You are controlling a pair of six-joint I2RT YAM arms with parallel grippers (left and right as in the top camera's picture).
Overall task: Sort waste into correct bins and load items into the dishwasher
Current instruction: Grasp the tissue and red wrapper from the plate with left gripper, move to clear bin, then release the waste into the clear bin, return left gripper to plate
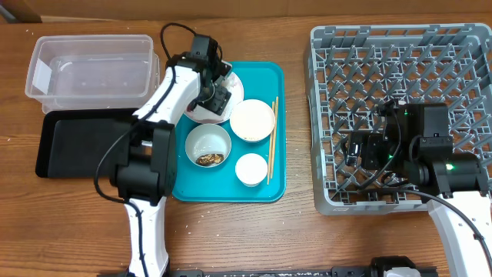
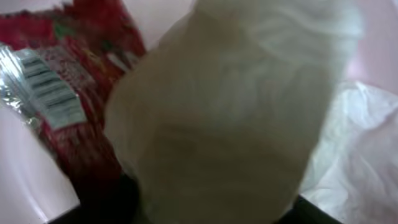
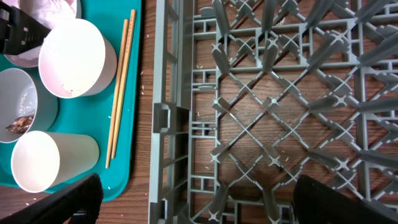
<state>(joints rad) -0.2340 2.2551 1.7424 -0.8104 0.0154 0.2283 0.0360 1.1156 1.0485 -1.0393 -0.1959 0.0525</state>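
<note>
Two scraps crowd my left gripper (image 1: 217,96), napkin (image 2: 230,124) and wrapper (image 2: 62,81); I should pinch only the napkin; jaws partly open, whether closing I cannot tell

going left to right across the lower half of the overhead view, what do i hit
black tray → bowl with brown scraps → small white cup → chopsticks → grey dish rack
</note>
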